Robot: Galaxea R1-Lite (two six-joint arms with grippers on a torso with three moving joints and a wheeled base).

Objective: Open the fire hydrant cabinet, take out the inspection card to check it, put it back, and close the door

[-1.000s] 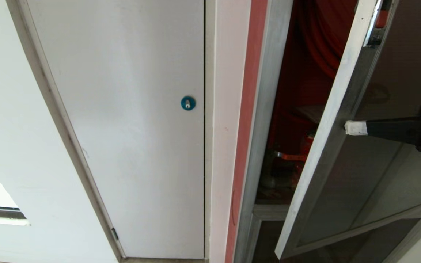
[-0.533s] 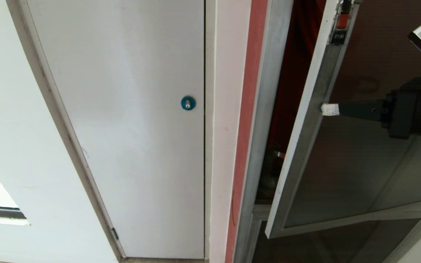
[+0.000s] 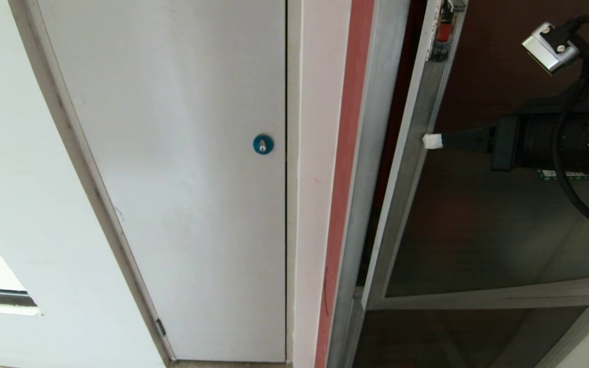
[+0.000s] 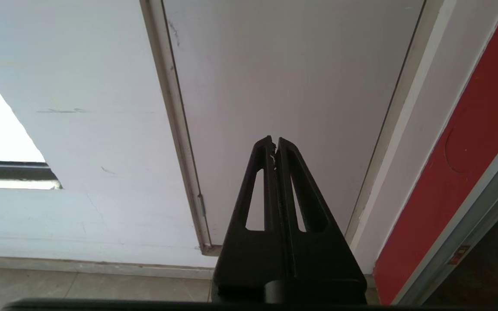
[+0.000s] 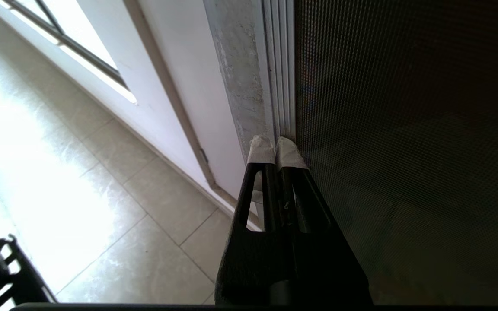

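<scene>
The door [image 3: 478, 220] now stands nearly flush with the fire hydrant cabinet [image 3: 371, 153]; only a narrow dark gap remains along the latch edge. The right end effector [image 3: 431, 141] is clenched and empty, and its white-taped tips bear on the door's silver aluminium stile, with the dark glass panel immediately beside them. This indicates the closing step is almost complete.

Compared with one second ago, the gap has narrowed markedly: the red interior, the valve and the hose fittings then visible beyond the tips are now hidden behind the door. The end effector has advanced with the stile towards the cabinet frame. The red latch [image 3: 443, 31] above the tips has also moved nearer the frame.

The inspection card is not visible. The left end effector [image 4: 275, 144] is clenched, parked facing the white door [image 3: 182, 179].
</scene>
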